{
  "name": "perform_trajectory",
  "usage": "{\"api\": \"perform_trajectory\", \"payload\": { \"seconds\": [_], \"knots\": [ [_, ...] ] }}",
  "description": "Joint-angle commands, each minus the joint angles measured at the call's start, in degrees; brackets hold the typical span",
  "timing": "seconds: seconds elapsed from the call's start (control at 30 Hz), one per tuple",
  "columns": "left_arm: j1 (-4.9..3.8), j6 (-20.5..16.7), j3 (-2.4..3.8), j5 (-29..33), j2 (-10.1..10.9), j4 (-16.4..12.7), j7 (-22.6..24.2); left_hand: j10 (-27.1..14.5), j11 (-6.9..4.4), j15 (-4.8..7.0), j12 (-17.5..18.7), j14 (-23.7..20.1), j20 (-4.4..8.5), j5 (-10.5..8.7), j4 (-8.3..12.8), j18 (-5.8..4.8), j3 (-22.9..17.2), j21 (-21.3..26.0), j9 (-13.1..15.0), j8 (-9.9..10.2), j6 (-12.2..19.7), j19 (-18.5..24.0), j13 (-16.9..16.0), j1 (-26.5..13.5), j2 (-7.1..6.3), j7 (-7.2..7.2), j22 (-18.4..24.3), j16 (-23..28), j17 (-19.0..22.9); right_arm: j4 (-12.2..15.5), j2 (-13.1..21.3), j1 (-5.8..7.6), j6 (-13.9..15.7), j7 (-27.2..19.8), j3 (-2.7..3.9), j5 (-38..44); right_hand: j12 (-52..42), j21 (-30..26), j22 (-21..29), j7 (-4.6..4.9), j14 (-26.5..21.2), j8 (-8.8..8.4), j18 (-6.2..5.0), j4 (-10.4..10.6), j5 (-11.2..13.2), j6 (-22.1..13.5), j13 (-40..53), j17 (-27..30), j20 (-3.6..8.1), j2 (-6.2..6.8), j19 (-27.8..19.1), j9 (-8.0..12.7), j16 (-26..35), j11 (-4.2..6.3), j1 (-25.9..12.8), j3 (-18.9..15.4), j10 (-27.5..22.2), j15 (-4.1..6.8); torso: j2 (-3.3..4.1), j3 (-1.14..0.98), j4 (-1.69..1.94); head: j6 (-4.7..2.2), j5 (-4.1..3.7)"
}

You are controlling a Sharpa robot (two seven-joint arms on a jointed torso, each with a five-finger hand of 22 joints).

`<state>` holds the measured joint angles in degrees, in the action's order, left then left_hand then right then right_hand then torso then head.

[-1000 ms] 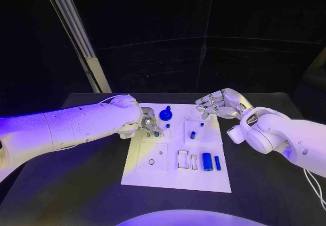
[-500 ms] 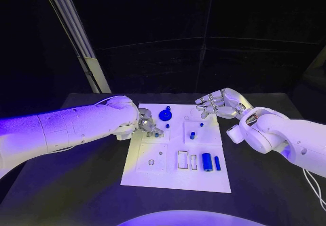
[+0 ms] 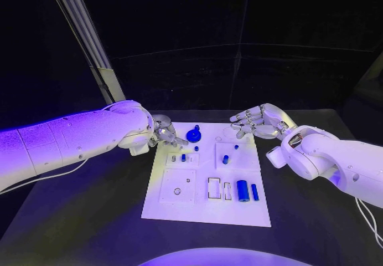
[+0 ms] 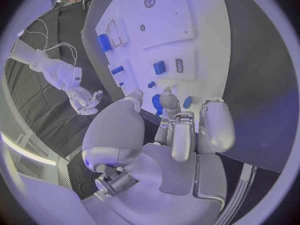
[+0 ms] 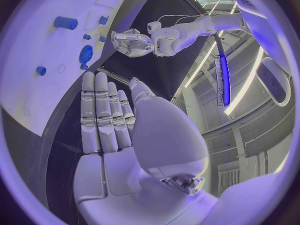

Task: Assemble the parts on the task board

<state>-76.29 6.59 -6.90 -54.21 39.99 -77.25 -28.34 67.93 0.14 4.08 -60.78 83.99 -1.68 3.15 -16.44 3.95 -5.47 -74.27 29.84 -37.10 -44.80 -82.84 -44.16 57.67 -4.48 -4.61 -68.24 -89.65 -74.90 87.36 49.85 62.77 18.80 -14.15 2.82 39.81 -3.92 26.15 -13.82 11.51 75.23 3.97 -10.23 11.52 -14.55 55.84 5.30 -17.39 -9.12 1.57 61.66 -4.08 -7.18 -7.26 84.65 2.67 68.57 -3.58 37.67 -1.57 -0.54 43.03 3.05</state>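
The white task board (image 3: pixel 180 208) lies in the middle of the black table. On it are a round blue disc (image 3: pixel 194 134), a small blue peg (image 3: pixel 197 148), a blue piece (image 3: pixel 182 158) standing in a slot, another blue piece (image 3: pixel 226 159), a thick blue cylinder (image 3: pixel 242 190) and a thin blue bar (image 3: pixel 255 192). My left hand (image 3: pixel 165 133) hovers at the board's far left corner, fingers loosely curled and holding nothing; its fingertips (image 4: pixel 167 99) hang near the disc (image 4: pixel 155 104). My right hand (image 3: pixel 259 122) floats above the far right corner, flat and empty (image 5: pixel 109 120).
Several empty white recesses (image 3: pixel 215 187) sit in the near half of the board beside the cylinder. Black table (image 3: pixel 88 221) spreads on both sides of the board. A pale slanted post (image 3: pixel 92 47) rises behind the table's far left.
My left hand has lifted off the slotted blue piece and drawn back toward the far left corner, leaving the piece standing in its slot. The right hand has not moved.
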Motion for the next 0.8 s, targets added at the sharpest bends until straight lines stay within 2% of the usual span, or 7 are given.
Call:
{"api": "perform_trajectory", "payload": {
  "seconds": [0.03,0.13,0.27,0.53,0.8],
  "knots": [
    [-0.81,2.2,0.24,4.1,-0.3,2.1,3.2,-0.7,0.40,-0.64,0.3,6.0,-0.69,-0.17,-0.1,0.79,1.4,0.8,-1.1,1.1,0.6,0.1,0.8,0.8,0.18,-0.41,0.9,-0.3,-15.1,-0.1,-0.1,0.10,0.4,-0.7,0.03,-0.3,0.0,-0.4,0.1,0.09,-0.3,-0.29,-0.07,0.3,-0.2,-0.4,-0.1,0.1,-0.18,-0.06,-0.3,0.0,0.2,-0.10,-0.5,-0.1,-0.5,0.00,0.02,-0.02,-0.08,-0.03,0.05],
    [-1.36,4.0,0.34,4.4,-1.2,4.9,3.6,-1.0,0.66,-0.87,0.4,6.0,-0.97,-0.15,0.0,0.89,2.5,1.2,-2.0,1.8,0.7,0.2,1.2,1.5,0.61,-0.68,1.3,-0.3,-15.0,-0.2,-0.1,0.10,0.4,-0.7,0.03,-0.3,0.0,-0.4,0.1,0.10,-0.3,-0.29,-0.07,0.3,-0.3,-0.4,-0.1,0.1,-0.19,-0.07,-0.3,0.0,0.2,-0.10,-0.5,-0.1,-0.5,-0.01,0.05,-0.03,-0.09,-0.08,0.05],
    [-1.93,6.7,0.41,2.4,-3.7,10.3,4.1,-1.0,0.79,-1.02,0.2,6.0,-1.19,-0.12,0.1,0.90,3.2,1.3,-3.0,2.2,0.4,0.2,1.2,3.1,1.48,-0.81,1.2,-0.4,-15.1,-0.3,-0.3,0.10,0.4,-0.7,0.03,-0.3,-0.1,-0.5,0.1,0.11,-0.4,-0.27,-0.08,0.3,-0.4,-0.4,-0.2,0.1,-0.22,-0.11,-0.4,0.0,0.3,-0.11,-0.5,-0.1,-0.6,-0.03,0.07,-0.05,-0.13,-0.07,0.15],
    [-2.23,11.6,0.18,-2.5,-9.1,19.5,4.8,-0.8,0.73,-1.01,-0.3,6.0,-1.27,-0.10,0.2,0.81,4.3,0.9,-4.0,2.3,-0.7,0.0,1.0,4.8,2.58,-0.70,0.6,-0.4,-15.1,-0.4,-0.6,0.10,0.2,-0.6,0.03,-0.3,-0.1,-0.6,0.2,0.10,-0.3,-0.24,-0.12,0.2,-0.6,-0.4,-0.2,0.1,-0.25,-0.16,-0.3,0.0,0.4,-0.11,-0.4,0.0,-0.6,-0.02,0.12,-0.05,-0.20,-0.07,0.40],
    [-2.05,14.8,-0.60,-4.2,-12.2,24.3,4.4,-0.2,0.61,-0.92,-1.0,6.0,-1.22,-0.10,0.0,0.60,4.8,0.2,-4.3,2.2,-1.3,-0.4,0.1,5.3,3.39,-0.55,-0.5,-0.4,-15.1,-0.5,-0.9,0.10,0.1,-0.6,0.03,-0.3,-0.2,-0.6,0.2,0.10,-0.3,-0.23,-0.13,0.1,-0.7,-0.4,-0.3,0.1,-0.25,-0.17,-0.3,0.0,0.4,-0.10,-0.4,0.0,-0.6,-0.01,0.24,0.00,-0.26,-0.21,0.53]
  ]
}}
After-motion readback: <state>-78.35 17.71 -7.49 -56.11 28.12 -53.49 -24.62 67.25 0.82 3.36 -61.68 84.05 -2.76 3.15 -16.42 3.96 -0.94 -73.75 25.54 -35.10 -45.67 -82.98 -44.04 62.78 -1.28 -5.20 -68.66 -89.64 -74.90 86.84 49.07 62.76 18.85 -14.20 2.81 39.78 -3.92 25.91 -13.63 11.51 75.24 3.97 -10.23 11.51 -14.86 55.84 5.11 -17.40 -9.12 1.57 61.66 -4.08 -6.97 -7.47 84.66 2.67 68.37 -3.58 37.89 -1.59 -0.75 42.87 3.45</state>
